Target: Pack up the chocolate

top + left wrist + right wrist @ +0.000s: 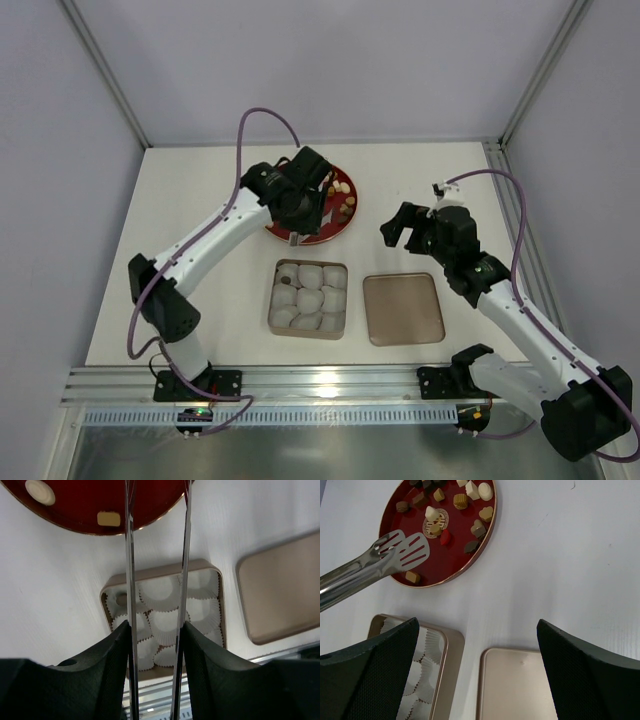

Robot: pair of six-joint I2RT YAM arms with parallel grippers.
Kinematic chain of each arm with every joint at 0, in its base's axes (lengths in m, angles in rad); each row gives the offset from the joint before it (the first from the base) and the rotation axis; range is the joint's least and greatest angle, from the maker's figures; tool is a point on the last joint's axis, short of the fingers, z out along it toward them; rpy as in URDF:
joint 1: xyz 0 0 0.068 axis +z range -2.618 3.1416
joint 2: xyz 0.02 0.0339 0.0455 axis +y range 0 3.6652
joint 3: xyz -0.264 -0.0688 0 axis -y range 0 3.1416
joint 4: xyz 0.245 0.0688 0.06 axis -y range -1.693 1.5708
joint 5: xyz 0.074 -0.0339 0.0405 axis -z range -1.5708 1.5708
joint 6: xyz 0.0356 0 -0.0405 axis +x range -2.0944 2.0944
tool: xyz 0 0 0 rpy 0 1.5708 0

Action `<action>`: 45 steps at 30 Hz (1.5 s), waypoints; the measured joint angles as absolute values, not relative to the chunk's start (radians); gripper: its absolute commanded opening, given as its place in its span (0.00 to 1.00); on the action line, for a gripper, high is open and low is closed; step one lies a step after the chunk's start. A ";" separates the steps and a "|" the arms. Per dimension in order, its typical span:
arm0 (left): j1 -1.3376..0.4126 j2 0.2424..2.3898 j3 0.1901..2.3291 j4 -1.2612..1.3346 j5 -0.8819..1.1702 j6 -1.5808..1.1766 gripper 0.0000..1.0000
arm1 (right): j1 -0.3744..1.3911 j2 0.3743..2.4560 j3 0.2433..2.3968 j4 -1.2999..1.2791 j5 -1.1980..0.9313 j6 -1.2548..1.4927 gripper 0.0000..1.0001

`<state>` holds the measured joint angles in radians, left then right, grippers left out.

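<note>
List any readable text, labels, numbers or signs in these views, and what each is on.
gold emblem in the middle of the red plate: an ornamental sign, too small to read.
No lettering visible on the tongs, tin or lid.
No readable words or numbers anywhere.
</note>
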<state>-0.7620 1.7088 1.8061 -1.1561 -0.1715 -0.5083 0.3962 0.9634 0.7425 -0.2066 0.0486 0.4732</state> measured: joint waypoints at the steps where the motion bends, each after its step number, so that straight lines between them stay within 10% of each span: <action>1: -0.752 1.742 1.829 -1.157 -0.173 -0.499 0.44 | 0.396 0.962 0.743 -0.211 0.048 0.473 1.00; 45: -0.661 2.037 1.930 -1.088 -0.152 -0.410 0.37 | 0.396 0.915 0.744 -0.260 0.057 0.447 1.00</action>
